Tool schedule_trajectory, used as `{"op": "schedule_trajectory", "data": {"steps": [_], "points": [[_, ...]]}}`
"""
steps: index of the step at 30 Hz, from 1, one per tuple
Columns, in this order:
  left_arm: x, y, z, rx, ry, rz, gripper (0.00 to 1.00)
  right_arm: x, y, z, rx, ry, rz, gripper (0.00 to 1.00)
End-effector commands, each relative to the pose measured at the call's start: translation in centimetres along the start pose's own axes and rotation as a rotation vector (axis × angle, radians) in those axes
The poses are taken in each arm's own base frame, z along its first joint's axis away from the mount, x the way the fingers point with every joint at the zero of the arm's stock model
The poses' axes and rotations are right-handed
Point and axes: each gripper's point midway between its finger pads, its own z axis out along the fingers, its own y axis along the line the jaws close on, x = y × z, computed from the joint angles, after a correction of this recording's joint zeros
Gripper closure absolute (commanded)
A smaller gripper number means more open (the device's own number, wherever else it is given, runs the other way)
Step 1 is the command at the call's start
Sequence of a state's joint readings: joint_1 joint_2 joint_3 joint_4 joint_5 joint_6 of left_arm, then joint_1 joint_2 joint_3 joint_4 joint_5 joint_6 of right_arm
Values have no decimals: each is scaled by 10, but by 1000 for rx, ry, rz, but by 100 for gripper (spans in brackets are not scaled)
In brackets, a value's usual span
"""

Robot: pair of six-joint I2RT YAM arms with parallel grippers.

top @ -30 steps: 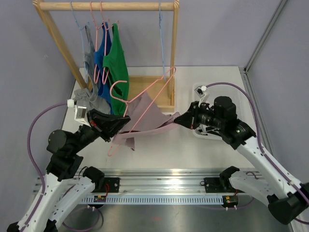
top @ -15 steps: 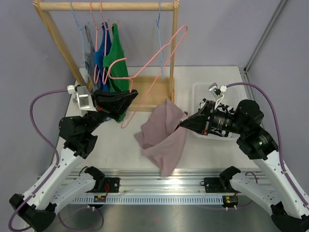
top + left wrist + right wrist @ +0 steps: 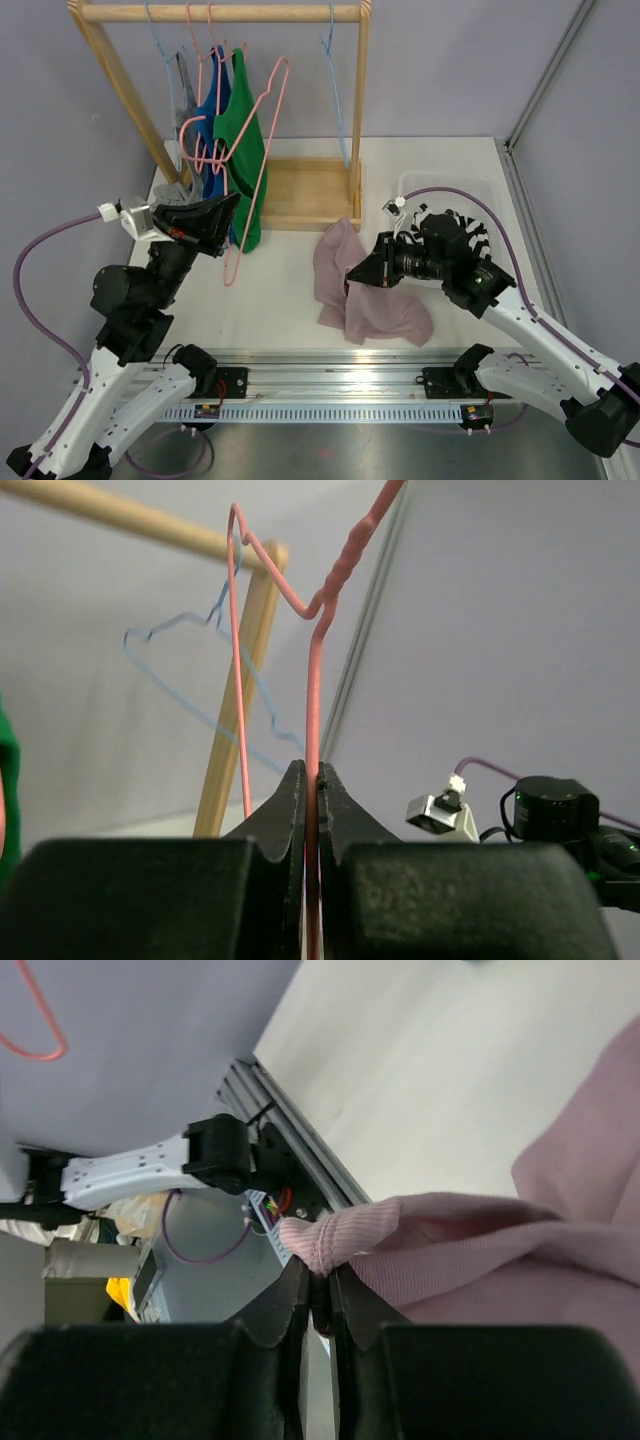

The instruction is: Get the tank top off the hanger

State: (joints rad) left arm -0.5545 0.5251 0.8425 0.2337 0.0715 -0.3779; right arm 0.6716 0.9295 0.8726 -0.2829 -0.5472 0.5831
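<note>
Beside the rack (image 3: 358, 110), the tank top (image 3: 375, 315) had sunk onto the worktop (image 3: 290, 295), right jaws clenching it; left jaws swung the clamped hanger (image 3: 313, 700) rackward.

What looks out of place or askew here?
The pink hanger is off the rail, tilted, pinched in the left gripper. The pink tank top lies crumpled on the table, one fold in the right gripper.
</note>
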Motion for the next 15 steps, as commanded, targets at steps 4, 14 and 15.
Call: {"op": "schedule_trajectory", "data": {"steps": [4,14,15], "points": [[26,33,6,-206,178,-33,100,0,-39,10,168,-50,28,33],[15,52,39,-360,251,-22,100,-25,-39,-22,287,-174,-56,1],[27,58,50,-380,292,-17,100,-26,-36,-25,283,-183,-61,0]]}}
